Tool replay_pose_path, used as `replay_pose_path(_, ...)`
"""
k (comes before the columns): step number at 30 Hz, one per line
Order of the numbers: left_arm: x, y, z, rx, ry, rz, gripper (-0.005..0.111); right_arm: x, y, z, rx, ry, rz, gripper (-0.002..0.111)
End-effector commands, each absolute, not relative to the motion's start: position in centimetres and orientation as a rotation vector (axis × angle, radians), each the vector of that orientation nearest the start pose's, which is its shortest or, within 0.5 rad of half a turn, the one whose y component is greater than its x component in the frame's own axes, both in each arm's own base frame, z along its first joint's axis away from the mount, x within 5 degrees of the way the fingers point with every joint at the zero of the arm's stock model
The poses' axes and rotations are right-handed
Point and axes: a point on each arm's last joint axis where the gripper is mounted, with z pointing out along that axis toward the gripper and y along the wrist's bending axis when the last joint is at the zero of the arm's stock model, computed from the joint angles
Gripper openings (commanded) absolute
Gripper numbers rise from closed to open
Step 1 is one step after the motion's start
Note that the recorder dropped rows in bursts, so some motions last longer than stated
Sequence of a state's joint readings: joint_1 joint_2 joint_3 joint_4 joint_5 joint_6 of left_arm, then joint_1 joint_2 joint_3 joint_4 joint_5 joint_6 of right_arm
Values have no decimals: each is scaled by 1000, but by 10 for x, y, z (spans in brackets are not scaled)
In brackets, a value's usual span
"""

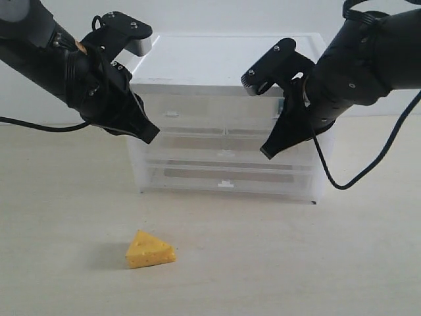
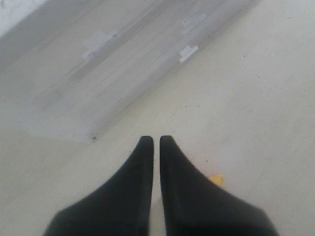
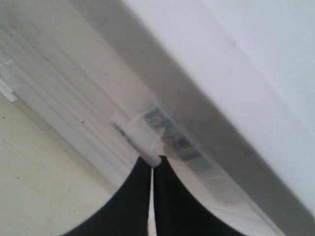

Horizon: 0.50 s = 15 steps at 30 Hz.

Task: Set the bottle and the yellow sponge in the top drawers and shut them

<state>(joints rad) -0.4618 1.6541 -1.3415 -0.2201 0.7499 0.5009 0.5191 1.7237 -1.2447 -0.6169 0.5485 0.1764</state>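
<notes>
Out front on the table [image 1: 296, 263], the yellow sponge [image 1: 150, 250] sits alone, well apart from the cabinet [image 1: 223, 59]. You can see the bottle [image 3: 172, 137] through the right one of the top drawers [image 1: 250, 122]. The right gripper [image 3: 151, 164] is clenched with its tips at that drawer's white tab [image 3: 138, 135]. The left gripper [image 1: 150, 135] is clenched too, holding nothing.

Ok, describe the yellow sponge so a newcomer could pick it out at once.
Find the translucent drawer cabinet with a white top at the back of the pale table. On the tabletop in front of it, toward the left in the exterior view, lies the yellow sponge. It is a porous yellow-orange wedge like a cheese slice, the only brightly coloured thing there.
</notes>
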Motion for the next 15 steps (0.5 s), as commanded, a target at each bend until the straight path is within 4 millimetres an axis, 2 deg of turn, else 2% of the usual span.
replay_pose_path(1,319,-173,292,1011,2319,-251,4,338,157,263,-901,2238,-353,0)
replay_pose_path(3,318,-174,291,1009,2337,-274,4,325,155,269,-992,2285,-326,0)
replay_pose_path(5,313,-174,293,1007,2365,-317,4,308,159,279,-1118,2310,-179,0)
replay_pose_path(9,292,-168,307,1058,2429,-374,4,285,150,305,-1144,2318,-117,0)
replay_pose_path(12,281,-164,322,1011,2436,-403,4,284,148,319,-1085,2310,-60,0)
replay_pose_path(15,270,-159,332,925,2495,-435,4,298,150,344,-988,2309,210,0)
